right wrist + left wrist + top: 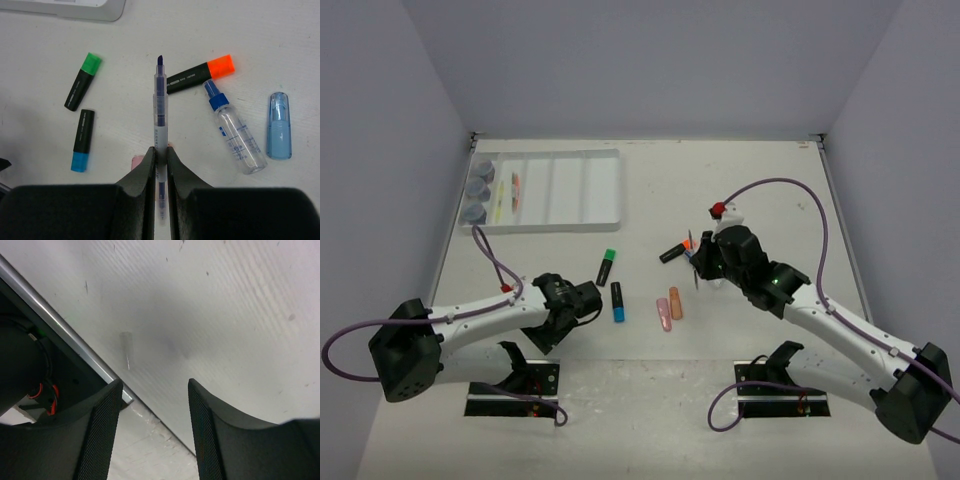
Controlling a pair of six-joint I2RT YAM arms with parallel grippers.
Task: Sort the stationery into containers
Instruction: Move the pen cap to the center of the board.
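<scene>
My right gripper is shut on a thin clear pen with blue ink and holds it above the table; it also shows in the top view. Below it lie an orange-capped highlighter, a green-capped one, a blue-capped one, a clear glue bottle and a pink eraser beside an orange eraser. My left gripper is open and empty, low near the blue highlighter. The white tray stands at the far left, with three grey-blue pots in its left compartment.
A translucent blue item lies right of the glue bottle. The tray's second compartment holds thin pens. The left wrist view shows bare table and the metal base rail. Grey walls enclose the table on three sides.
</scene>
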